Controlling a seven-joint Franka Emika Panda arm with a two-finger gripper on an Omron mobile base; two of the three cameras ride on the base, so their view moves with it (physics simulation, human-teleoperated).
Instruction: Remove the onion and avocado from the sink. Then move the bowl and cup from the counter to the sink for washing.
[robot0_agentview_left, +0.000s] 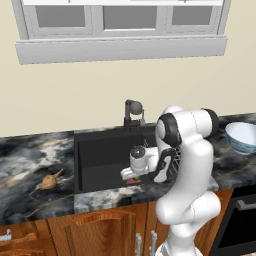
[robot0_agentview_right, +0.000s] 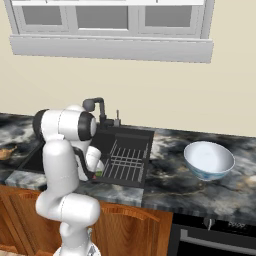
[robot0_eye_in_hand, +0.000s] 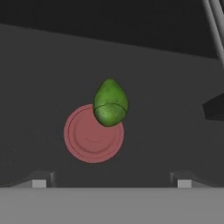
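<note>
The avocado (robot0_eye_in_hand: 110, 103), a small pear-shaped fruit with a glossy green skin, lies on the floor of the sink (robot0_agentview_left: 102, 155), a big black rectangular recessed basin. In the hand view its rounded end overlaps the rim of a round reddish cup with faint concentric rings. The matt dark basin floor spreads around both. Thin wire bars of the rack (robot0_agentview_right: 124, 161) fill the right part of the basin, and a dark, round-headed faucet (robot0_agentview_left: 132, 114) stands at the back edge.

Out on the desk (robot0_agentview_left: 30, 165), a marbled black, grey and white stone top over brown wooden cabinets, the onion (robot0_agentview_left: 49, 181), a small tan-orange bulb with a thin pointed tail, sits left of the basin. Well to the right rests the bowl (robot0_agentview_right: 209, 160), wide, round and white to pale blue with a bluish rim.

Now the arm: white, with dark joints, it rises in front of the cabinets, bends at the elbow above the basin's right side and dips its hand down into the sink. The fingers (robot0_eye_in_hand: 111, 181) are spread fully wide, tips pointing at the basin floor straight above the avocado and cup, and they have hold of nothing.
</note>
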